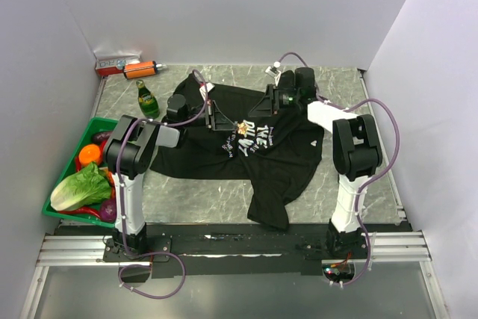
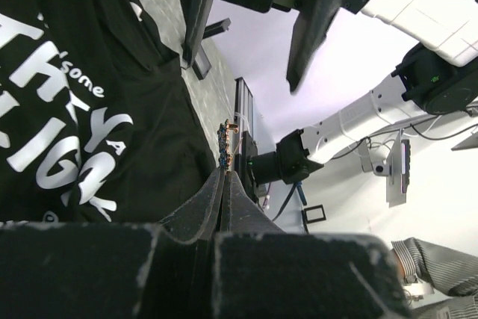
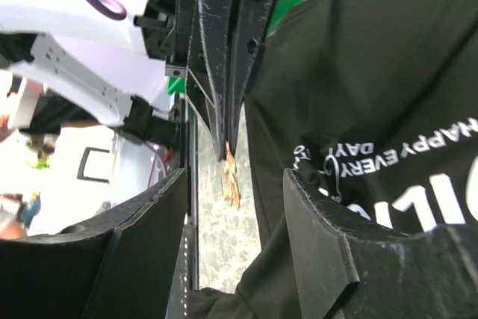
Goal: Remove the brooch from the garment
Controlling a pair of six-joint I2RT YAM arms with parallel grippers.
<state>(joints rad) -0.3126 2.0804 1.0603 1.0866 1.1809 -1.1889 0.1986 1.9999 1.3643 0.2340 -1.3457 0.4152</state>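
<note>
From the top external camera, the black T-shirt (image 1: 224, 158) lies spread across the middle of the marble table (image 1: 351, 80), with its white lettering facing up. The left gripper (image 1: 237, 125) reaches in over the chest print, and a small gold brooch (image 1: 243, 128) sits at its tip. The right gripper (image 1: 263, 104) hovers just beyond it on the far right side. A green bottle (image 1: 147, 99) and a green tray (image 1: 67, 166) of vegetables stand on the left.

In the left wrist camera, the left gripper (image 2: 225, 177) has its fingers pressed together on the lower end of the brooch (image 2: 226, 142). The brooch stands up beyond the fingertips, just beside a fold of the T-shirt (image 2: 89, 72). I cannot tell whether the pin touches the cloth. Beyond it, the right gripper (image 2: 246, 13) has its fingers spread.

In the right wrist camera, the right gripper (image 3: 235, 211) is spread wide and holds nothing. Between its fingers, the left gripper (image 3: 226, 147) pinches the brooch (image 3: 230, 183). The brooch shows against bare marble, left of the edge of the T-shirt (image 3: 373, 72).

The brooch looks grasped and at least mostly drawn out of the fabric. What likely remains is to pass it to the right gripper.
</note>
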